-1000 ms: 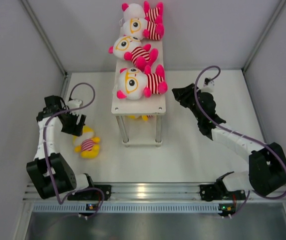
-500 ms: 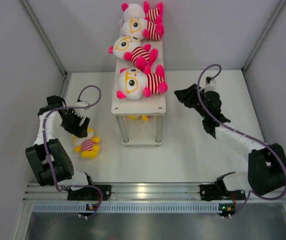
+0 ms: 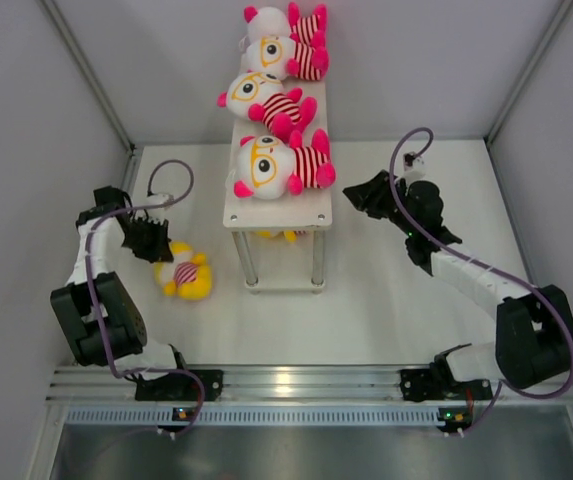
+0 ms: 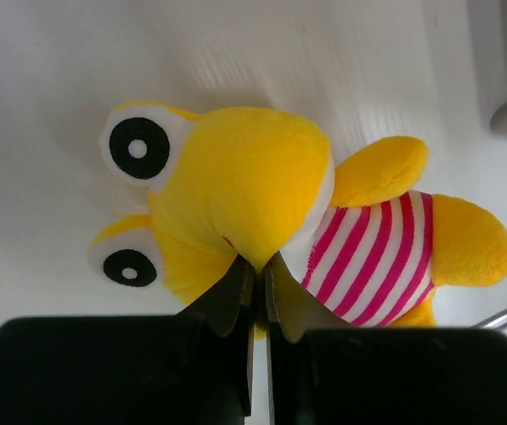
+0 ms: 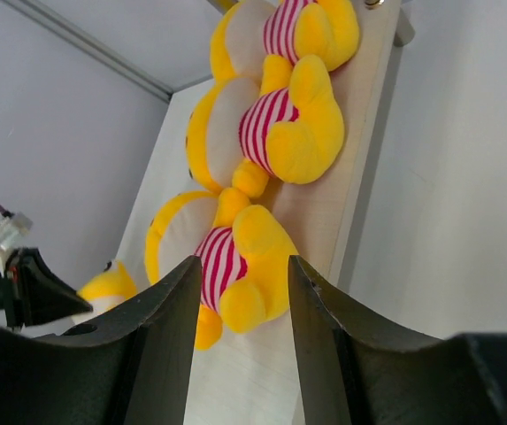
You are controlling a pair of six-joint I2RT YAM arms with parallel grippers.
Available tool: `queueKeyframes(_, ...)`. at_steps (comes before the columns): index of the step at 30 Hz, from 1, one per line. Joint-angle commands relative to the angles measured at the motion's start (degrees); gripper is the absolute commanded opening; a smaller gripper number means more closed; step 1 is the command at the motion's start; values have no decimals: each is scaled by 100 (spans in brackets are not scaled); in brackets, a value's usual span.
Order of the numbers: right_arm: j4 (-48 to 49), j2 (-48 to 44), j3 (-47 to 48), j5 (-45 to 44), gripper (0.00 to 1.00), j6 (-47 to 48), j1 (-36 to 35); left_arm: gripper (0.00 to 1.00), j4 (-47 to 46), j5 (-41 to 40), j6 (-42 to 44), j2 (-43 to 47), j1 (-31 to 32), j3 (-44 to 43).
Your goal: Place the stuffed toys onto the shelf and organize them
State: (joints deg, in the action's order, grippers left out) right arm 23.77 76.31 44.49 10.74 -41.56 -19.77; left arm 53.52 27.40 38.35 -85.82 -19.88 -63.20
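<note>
Four white-headed stuffed toys with pink limbs lie in a row on the top board of the white shelf. On its lower board, three yellow stuffed toys lie side by side. One more yellow toy in a striped shirt lies on the table left of the shelf. My left gripper is shut on a pinch of plush on that toy's head. My right gripper hangs open and empty at the shelf's right side, facing the lower tier.
Grey walls close in the white table on the left, right and back. The shelf's thin metal legs stand just right of the loose yellow toy. A metal rail runs along the near edge by the arm bases.
My left gripper has shut on the yellow toy's head, and the toy has shifted a little to the right and turned. The right arm has barely moved.
</note>
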Motion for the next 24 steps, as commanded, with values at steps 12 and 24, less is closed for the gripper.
queueKeyframes(12, 1912, 1605, 1254, 1659, 50, -880, -475, 4, -1817, 249, -4458, 479, 625, -904)
queueKeyframes(24, 2572, 2396, 1623, 2072, 57, -1557, -783, 4, -2478, 134, -5645, 391, 1196, -1273)
